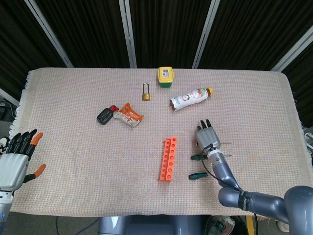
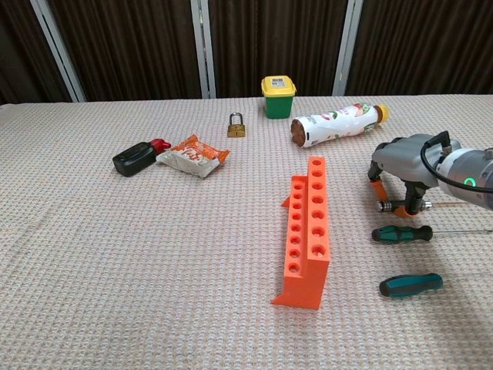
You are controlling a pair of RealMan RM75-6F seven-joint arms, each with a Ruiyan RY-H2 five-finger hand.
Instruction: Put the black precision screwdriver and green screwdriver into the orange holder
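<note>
Reaching down to the right of the orange holder (image 2: 307, 231), the right hand (image 2: 400, 171) arched over the black precision screwdriver (image 2: 394, 206), its orange-tipped fingers (image 2: 375, 186) curled down onto the cloth around the tool's handle. One fingertip touched the handle from the far side and another sat just at its near side — whether they truly pinched the tool could not be told from either view. In the head view the right hand (image 1: 207, 137) covered the tool's handle but not all of its shaft.

The green screwdriver (image 2: 402, 233) lay flat just nearer the camera than the precision one, right of the holder, untouched, its thin shaft pointing away from the holder. A second, teal-handled screwdriver (image 2: 410, 285) lay nearer still, also right of the holder's near end. The holder itself lay lengthwise on the woven tablecloth (image 2: 154, 262), all its holes unfilled.

The left hand (image 1: 15, 160) hung well left of the holder, over the table's left edge — fingers straight and spread, holding nothing.

Beyond the holder's far end lay a bottle (image 2: 335, 125) on its side, and further back a yellow-lidded green tub (image 2: 278, 96). Far-left of the holder: a brass padlock (image 2: 236, 126), an orange snack packet (image 2: 192, 155), and a small black bottle with a red cap touching the packet's left end.
</note>
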